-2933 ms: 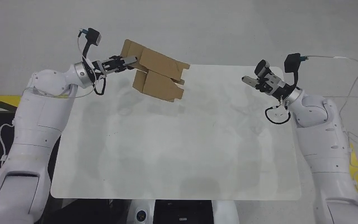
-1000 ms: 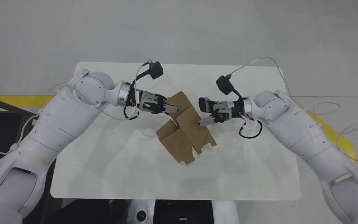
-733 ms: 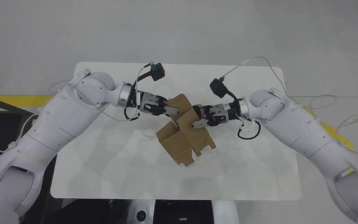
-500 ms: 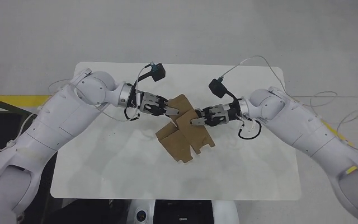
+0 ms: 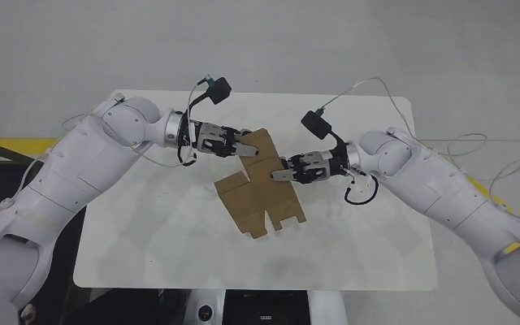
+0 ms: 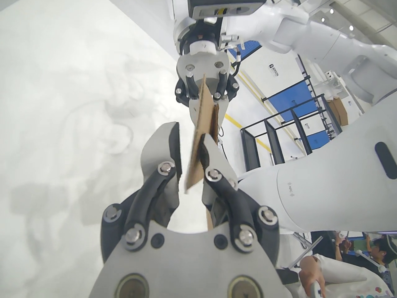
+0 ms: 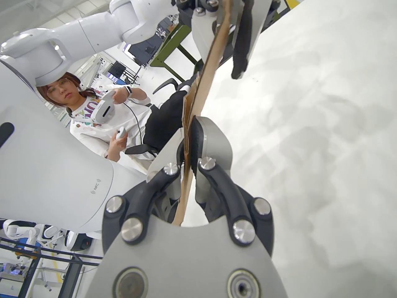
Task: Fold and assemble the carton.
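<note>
Carton (image 5: 258, 195) pinched edge-on in the right claw (image 7: 187, 136), whose two fingers press together on the brown cardboard from either side. Facing it, the left claw (image 6: 189, 134) stands apart around another edge of the same sheet: one finger lies against the cardboard, while the other is clear of it, with a gap between. The two claws meet nearly tip to tip above the worktop (image 5: 146, 244). The left is at the carton's far upper corner, and the right is just beside it on the side toward the robot's right. From these two points the flattened carton, its panels and notched flaps not yet folded up, spreads down toward the robot over the middle of the white worktop. It hangs tilted, its far end raised in the claws. Whether its near, lower edge touches the surface cannot be told.
</note>
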Available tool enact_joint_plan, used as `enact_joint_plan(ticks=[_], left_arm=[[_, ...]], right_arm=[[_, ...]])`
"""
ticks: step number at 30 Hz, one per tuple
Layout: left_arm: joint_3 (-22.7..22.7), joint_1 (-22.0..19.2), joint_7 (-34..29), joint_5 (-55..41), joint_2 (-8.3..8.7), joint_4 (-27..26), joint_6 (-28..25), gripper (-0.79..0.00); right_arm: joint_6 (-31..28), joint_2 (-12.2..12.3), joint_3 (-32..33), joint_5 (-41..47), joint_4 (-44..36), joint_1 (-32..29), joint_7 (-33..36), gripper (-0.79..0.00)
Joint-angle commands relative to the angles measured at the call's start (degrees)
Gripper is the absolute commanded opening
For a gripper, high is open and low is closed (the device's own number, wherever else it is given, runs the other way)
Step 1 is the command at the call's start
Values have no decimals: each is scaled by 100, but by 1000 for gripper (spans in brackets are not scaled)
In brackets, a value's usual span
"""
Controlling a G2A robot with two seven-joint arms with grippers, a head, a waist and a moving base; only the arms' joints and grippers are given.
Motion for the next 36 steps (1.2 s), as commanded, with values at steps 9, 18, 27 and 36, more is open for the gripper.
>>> enact_joint_plan(ticks=[9, 18, 27, 36], left_arm=[[-418, 64, 128, -899, 125, 450, -126, 0], [-653, 325, 125, -1046, 92, 771, -51, 0], [-824, 731, 670, -297, 46, 688, -220, 0], [-1010, 1275, 1307, -104, 7, 333, -229, 0]], right_arm=[[0, -56, 354, 916, 423, -255, 0, -785], [19, -179, 624, 1791, 883, -451, 18, -785], [440, -366, 942, 2104, 1520, -506, -84, -785], [933, -592, 1192, 1888, 1657, -532, -395, -785]])
